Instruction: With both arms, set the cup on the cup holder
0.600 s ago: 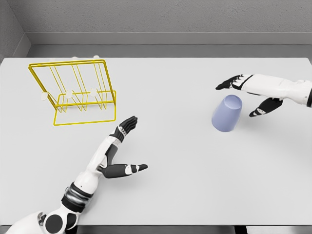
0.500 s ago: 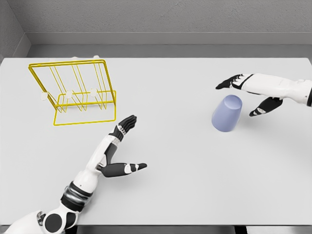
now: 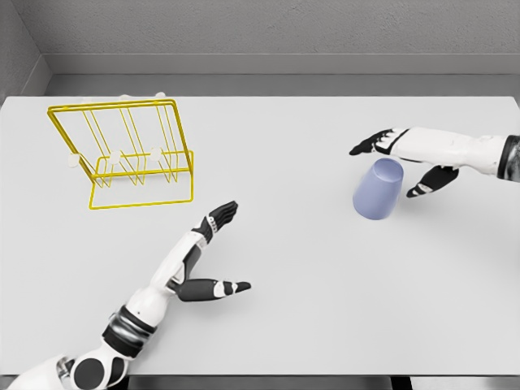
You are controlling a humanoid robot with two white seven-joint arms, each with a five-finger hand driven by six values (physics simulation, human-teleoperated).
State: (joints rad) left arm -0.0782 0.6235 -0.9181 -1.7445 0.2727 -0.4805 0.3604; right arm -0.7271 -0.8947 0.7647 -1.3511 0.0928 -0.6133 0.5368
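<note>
Lavender cup (image 3: 379,188) sits mouth-down on white bench (image 3: 292,268), right of centre, nothing visible inside. Right hand (image 3: 404,158) spread wide just beside cup, fingers above, thumb alongside, grasping nothing. Yellow wire cup holder (image 3: 122,154) stands empty far left. Left hand (image 3: 210,256) open, hovering mid-bench, well apart from both.

Lilac cup (image 3: 378,188), yellow wire rack (image 3: 122,154), grey table (image 3: 292,268).

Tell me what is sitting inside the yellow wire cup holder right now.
Nothing shows inside the yellow wire cup holder; through its wires only the white table is visible. The blue cup stands far off, beside the right hand.
</note>
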